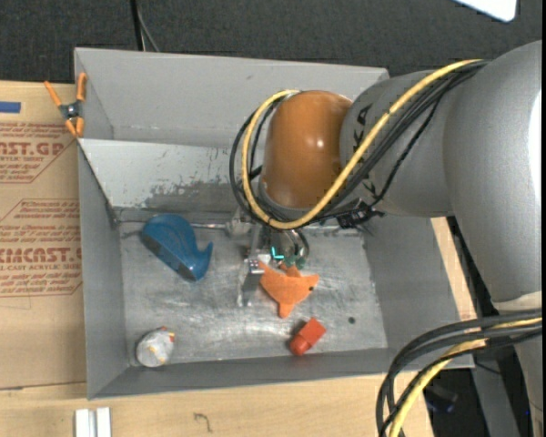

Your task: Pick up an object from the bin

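On the scuffed bin floor lies an orange piece.

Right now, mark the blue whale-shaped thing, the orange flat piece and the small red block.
blue whale-shaped thing (pixel 175 244): camera view, middle of its body.
orange flat piece (pixel 287 287): camera view, centre of its flat face.
small red block (pixel 306 336): camera view, its top face.

claw mid-bin, just beside orange flat piece | blue toy left | red block front
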Robot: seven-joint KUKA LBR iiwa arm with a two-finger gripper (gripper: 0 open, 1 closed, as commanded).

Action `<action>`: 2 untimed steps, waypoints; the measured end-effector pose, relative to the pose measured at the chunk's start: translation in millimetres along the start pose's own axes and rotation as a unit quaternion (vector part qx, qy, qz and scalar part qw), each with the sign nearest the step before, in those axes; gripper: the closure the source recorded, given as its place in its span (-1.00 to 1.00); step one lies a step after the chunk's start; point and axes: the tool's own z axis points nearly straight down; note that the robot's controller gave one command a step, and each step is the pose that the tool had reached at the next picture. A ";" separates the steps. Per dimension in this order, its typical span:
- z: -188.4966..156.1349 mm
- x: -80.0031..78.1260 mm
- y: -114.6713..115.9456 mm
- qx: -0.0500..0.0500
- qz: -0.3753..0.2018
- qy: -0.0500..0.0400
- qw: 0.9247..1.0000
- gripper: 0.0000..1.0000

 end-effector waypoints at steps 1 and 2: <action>29.4 1.2 39.9 0.001 0.000 -0.003 1.000 -1.00; 49.0 -23.0 82.9 0.000 0.041 0.000 0.999 1.00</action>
